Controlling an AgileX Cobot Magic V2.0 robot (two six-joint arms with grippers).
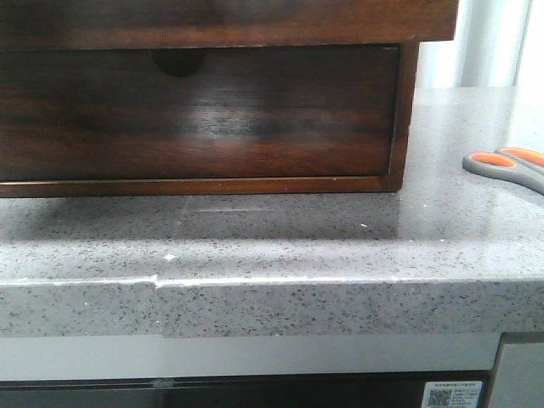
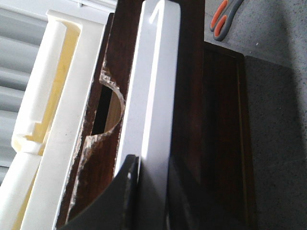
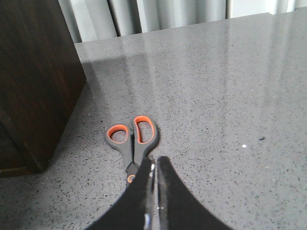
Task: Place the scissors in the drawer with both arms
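The scissors point(image 3: 133, 136), grey with orange-lined loops, lie flat on the speckled grey counter right of the cabinet; they also show as scissors point(image 1: 510, 167) and scissors point(image 2: 223, 21). My right gripper point(image 3: 154, 162) is shut and holds nothing. It hovers over the scissors' pivot and hides the blades. The drawer point(image 1: 229, 21) is the glossy dark-brown board across the top, sticking out past the cabinet's side. In the left wrist view, my left gripper point(image 2: 152, 165) is closed on the drawer point(image 2: 187, 96) front at a long pale strip with a rounded end. Neither gripper shows in the front view.
Below it is a second dark drawer point(image 1: 195, 127) with a small half-round finger notch point(image 2: 109, 111). The cabinet's side wall point(image 3: 33, 81) stands close beside the scissors. The counter's front edge point(image 1: 272, 285) runs across. Cream plastic parts point(image 2: 48, 96) sit beyond the cabinet.
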